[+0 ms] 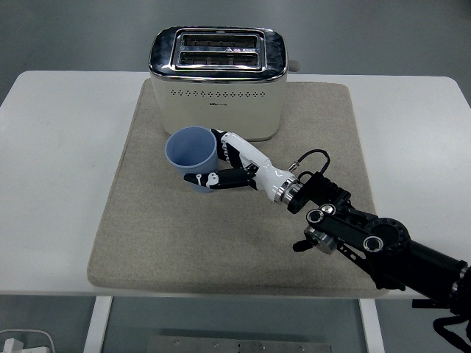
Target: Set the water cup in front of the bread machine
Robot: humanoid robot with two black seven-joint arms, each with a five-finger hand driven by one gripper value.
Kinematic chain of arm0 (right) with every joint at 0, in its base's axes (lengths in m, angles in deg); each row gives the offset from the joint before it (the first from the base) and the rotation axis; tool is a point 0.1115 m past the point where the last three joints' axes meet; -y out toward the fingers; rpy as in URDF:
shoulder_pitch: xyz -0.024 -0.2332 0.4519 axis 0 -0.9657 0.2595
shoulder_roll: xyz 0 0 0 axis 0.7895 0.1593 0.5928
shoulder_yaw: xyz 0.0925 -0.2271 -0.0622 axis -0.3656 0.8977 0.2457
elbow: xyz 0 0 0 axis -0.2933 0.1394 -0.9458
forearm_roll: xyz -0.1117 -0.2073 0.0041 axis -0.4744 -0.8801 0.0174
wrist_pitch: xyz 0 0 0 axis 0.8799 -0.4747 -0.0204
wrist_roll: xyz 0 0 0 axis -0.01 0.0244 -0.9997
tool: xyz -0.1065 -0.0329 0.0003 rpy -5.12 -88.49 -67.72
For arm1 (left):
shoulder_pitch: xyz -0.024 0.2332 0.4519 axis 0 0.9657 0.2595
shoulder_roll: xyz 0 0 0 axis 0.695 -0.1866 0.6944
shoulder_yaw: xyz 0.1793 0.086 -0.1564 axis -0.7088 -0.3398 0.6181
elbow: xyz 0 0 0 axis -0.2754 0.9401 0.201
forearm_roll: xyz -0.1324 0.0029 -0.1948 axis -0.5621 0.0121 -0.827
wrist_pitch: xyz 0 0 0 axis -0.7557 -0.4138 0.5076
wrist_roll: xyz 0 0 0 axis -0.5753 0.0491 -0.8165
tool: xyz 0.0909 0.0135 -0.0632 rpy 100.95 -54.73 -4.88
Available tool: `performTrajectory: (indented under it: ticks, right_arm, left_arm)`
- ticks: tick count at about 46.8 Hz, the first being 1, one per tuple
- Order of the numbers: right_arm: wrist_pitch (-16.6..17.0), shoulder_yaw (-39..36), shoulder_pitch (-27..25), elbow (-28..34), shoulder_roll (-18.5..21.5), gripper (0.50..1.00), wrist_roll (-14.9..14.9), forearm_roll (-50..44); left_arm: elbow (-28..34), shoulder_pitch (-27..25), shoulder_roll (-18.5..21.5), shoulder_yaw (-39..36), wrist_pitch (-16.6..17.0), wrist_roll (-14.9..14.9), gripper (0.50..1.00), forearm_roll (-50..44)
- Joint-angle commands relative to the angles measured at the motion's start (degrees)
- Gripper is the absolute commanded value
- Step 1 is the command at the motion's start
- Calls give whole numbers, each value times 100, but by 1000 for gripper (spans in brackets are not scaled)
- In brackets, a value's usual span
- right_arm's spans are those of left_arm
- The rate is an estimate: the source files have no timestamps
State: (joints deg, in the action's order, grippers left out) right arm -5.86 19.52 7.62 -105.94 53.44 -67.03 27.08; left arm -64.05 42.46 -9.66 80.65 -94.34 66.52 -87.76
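Observation:
A light blue water cup stands upright on the beige mat, just in front of the cream toaster's left half. My right hand comes in from the lower right and is wrapped around the cup's right side, thumb across the front and fingers behind it. I cannot tell whether the cup's base rests on the mat. The left arm is out of view.
The mat covers the middle of the white table. The toaster stands at the mat's far edge, with two slots on top and a knob on its right side. My black right forearm lies over the mat's near right part.

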Motion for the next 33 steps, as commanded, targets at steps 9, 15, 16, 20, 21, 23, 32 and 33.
performTrajectory:
  ticks: [9, 15, 16, 20, 21, 23, 32, 33]
  right_arm:
    - [-163, -17, -31, 9, 0, 817, -30, 16]
    - [-172, -9, -101, 9, 0, 870, -30, 25]
    - [-172, -9, -110, 9, 0, 874, -30, 25]
    - [-163, -9, -119, 9, 0, 897, -30, 25]
    - [-163, -9, -127, 9, 0, 897, -30, 25]
    - [-154, -9, -136, 9, 0, 903, -30, 25]
    - [-137, -9, -119, 9, 0, 926, -30, 25]
    - [-137, -9, -119, 9, 0, 926, -30, 25]
  left_arm:
    - [28, 0, 0, -9, -1, 0, 1000, 0]
    - [28, 0, 0, -9, -1, 0, 1000, 0]
    - [28, 0, 0, -9, -1, 0, 1000, 0]
    - [28, 0, 0, 0, 7, 0, 1000, 0]
    - [28, 0, 0, 0, -1, 0, 1000, 0]
    - [28, 0, 0, 0, -1, 0, 1000, 0]
    - [28, 0, 0, -9, -1, 0, 1000, 0]
    - [28, 0, 0, -9, -1, 0, 1000, -8]
